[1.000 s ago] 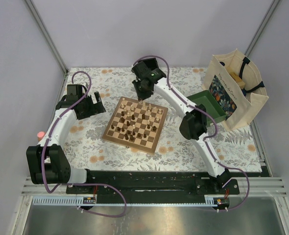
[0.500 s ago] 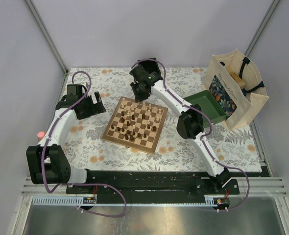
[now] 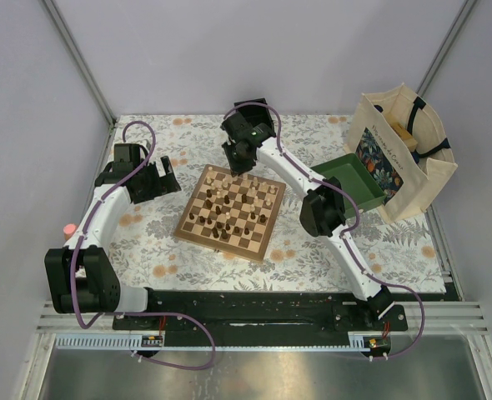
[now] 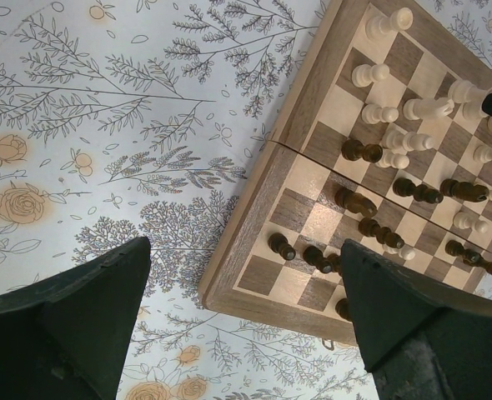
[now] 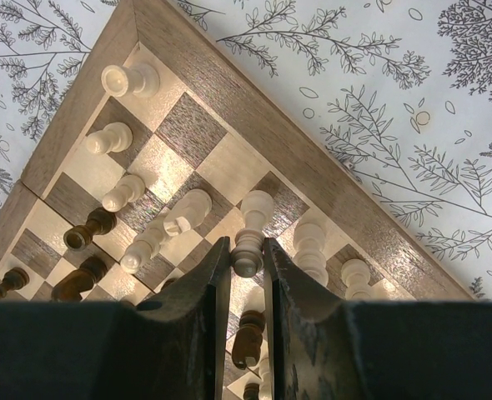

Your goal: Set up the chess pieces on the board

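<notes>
The board point(image 3: 198, 236) lies mid-table with cream and dark chess pieces point(image 3: 229, 204) scattered over its squares. My right gripper point(image 3: 239, 158) hangs over the board's far edge, shut on a cream chess piece point(image 5: 250, 229) between its fingers point(image 5: 217, 275), above the back rows of the board point(image 5: 254, 117). Other cream pieces point(image 5: 129, 79) stand near that corner. My left gripper point(image 3: 150, 179) is open over the floral cloth, left of the board, with nothing between its jaws point(image 4: 244, 246). Its view shows the board's border point(image 4: 254, 200) and dark pieces point(image 4: 358, 200).
A green tray point(image 3: 350, 179) sits right of the board, beside a cream tote bag point(image 3: 404, 150) at the table's right edge. Grey walls close in the back and sides. The right arm's elbow point(image 3: 321, 212) hovers beside the board's right edge.
My right gripper has moved slightly lower at the board's far edge, still holding the cream piece. The left arm has not moved.
</notes>
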Action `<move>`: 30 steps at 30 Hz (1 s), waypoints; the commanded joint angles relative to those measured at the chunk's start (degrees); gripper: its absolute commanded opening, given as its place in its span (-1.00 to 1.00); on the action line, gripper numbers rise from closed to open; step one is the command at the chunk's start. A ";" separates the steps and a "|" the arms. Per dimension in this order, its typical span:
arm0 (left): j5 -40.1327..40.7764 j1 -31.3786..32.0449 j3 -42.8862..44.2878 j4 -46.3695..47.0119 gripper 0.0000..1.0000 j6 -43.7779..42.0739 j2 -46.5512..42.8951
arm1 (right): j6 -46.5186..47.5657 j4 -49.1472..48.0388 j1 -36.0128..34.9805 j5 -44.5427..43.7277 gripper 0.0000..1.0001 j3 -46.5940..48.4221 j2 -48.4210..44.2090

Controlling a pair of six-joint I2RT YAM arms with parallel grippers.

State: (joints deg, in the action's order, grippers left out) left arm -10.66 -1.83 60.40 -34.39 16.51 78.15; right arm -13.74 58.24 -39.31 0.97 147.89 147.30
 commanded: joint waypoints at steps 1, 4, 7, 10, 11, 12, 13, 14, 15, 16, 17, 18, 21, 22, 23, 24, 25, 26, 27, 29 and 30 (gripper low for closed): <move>-0.95 -0.11 1.82 1.43 0.98 0.27 -0.89 | 0.12 0.56 -0.24 -0.71 -0.56 2.40 -0.26; -0.86 -0.11 1.82 1.43 0.98 0.27 -0.81 | 0.46 0.65 -0.33 -0.71 -0.56 2.40 -0.18; -0.95 -0.11 1.74 1.43 0.98 0.27 -0.72 | 0.47 0.56 -0.24 -1.93 -0.56 2.49 0.00; -1.03 -0.02 1.82 1.43 0.98 0.19 -0.80 | 0.47 0.47 -0.24 -2.55 -0.55 2.49 0.17; -1.03 -0.11 1.82 1.43 0.98 0.19 -0.81 | 0.47 0.39 -0.33 -2.82 -0.55 2.49 0.18; -0.86 -0.11 1.82 1.35 0.98 0.19 -0.81 | 0.55 0.39 -0.33 -3.17 -0.55 2.57 0.26; -0.86 -0.11 1.82 1.43 0.98 0.19 -0.98 | 0.55 0.39 -0.33 -3.43 -0.54 2.57 0.26; -0.95 -0.11 1.82 1.43 0.98 0.19 -0.89 | 0.47 0.47 -0.42 -3.35 -0.53 2.57 0.35; -0.95 -0.02 1.74 1.43 0.98 0.19 -0.98 | 0.64 0.30 -0.24 -3.00 -0.53 2.57 0.35; -0.95 -0.11 1.74 1.43 0.98 0.19 -0.89 | 0.47 0.30 -0.33 -2.82 -0.53 2.57 0.44; -0.95 -0.02 1.65 1.35 0.98 0.19 -0.89 | 0.29 0.21 -0.33 -2.64 -0.53 2.49 0.53; -1.03 -0.11 1.74 1.43 0.98 0.19 -0.89 | 0.29 0.21 -0.33 -2.47 -0.53 2.66 0.53; -0.95 -0.11 1.74 1.43 0.98 0.19 -0.89 | 0.29 0.47 -0.33 -1.77 -0.53 2.57 0.53; -0.95 -0.11 1.74 1.43 0.98 0.19 -0.81 | 0.38 0.47 -0.33 -1.68 -0.53 2.57 0.61; -0.95 -0.11 1.65 1.43 0.98 0.27 -0.81 | 0.38 0.56 -0.33 -1.68 -0.53 2.57 0.53; -1.03 -0.11 1.74 1.43 0.98 0.27 -0.81 | 0.38 0.65 -0.24 -1.68 -0.53 2.57 0.61; -0.95 -0.02 1.74 1.43 0.98 0.19 -0.81 | 0.46 0.91 -0.33 -1.68 -0.53 2.57 0.62; -0.95 -0.11 1.74 1.43 0.98 0.27 -0.72 | 0.47 0.91 -0.33 -1.59 -0.53 2.49 0.70; -1.03 -0.11 1.82 1.43 0.98 0.27 -0.72 | 0.47 1.00 -0.33 -1.67 -0.53 2.49 0.70; -1.21 0.07 1.74 1.43 0.98 0.27 -0.80 | 0.55 1.18 -0.42 -1.59 -0.52 2.40 0.79; -1.21 -0.02 1.82 1.43 0.98 0.27 -0.72 | 0.47 1.09 -0.24 -1.50 -0.52 2.49 0.79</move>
State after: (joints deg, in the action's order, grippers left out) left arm -10.81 -1.83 60.40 -34.39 16.51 78.15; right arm -13.69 58.72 -39.33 -0.82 147.92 147.30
